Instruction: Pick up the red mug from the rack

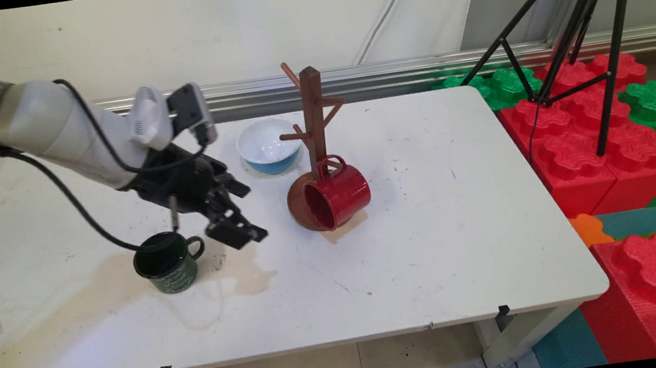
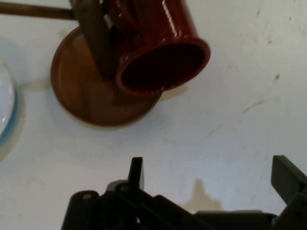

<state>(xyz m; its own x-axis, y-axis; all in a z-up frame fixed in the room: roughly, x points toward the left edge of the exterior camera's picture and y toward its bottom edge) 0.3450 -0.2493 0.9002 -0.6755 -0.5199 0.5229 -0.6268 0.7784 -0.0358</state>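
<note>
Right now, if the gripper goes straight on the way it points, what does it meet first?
Probably the bare white table: the open gripper aims at it just short of the red mug hanging on the brown mug tree. Depth is unclear.

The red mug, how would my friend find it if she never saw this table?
Start at the brown wooden mug tree standing near the middle of the white table, just right of the blue-and-white bowl. The red mug hangs by its handle from a low peg, tipped sideways. The other mug, a dark green one, stands upright near the gripper.
</note>
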